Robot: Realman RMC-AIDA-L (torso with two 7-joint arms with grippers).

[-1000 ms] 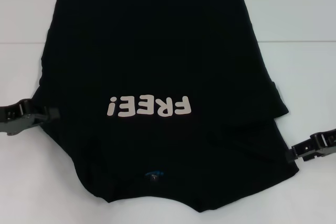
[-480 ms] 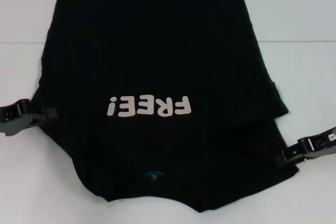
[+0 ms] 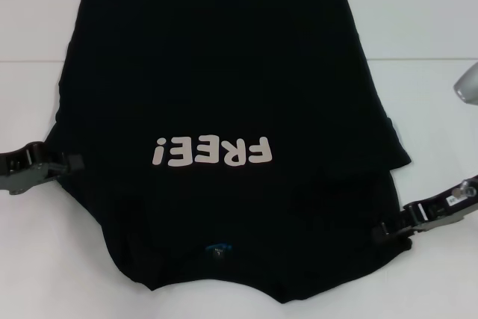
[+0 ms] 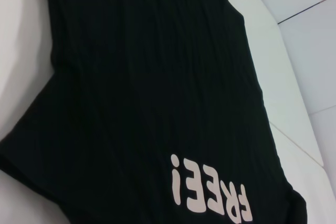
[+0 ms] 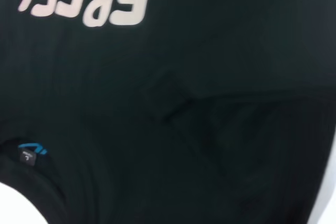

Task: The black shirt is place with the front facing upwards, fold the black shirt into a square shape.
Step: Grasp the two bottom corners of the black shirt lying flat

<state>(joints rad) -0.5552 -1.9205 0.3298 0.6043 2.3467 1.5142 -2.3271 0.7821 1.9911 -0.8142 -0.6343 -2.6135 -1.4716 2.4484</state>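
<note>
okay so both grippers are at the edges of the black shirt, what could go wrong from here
The right gripper sits over the black shirt near the collar end, where the sleeve still sticks out. It may catch only one layer and spoil the fold. The left gripper is at the opposite edge, farther from the collar, so an uneven lift could skew the fold or bunch the FREE! lettering.

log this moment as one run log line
black cloth t-shirt: flat on white table, both sleeves still out | left gripper: at shirt's left edge | right gripper: over right edge near collar
</note>
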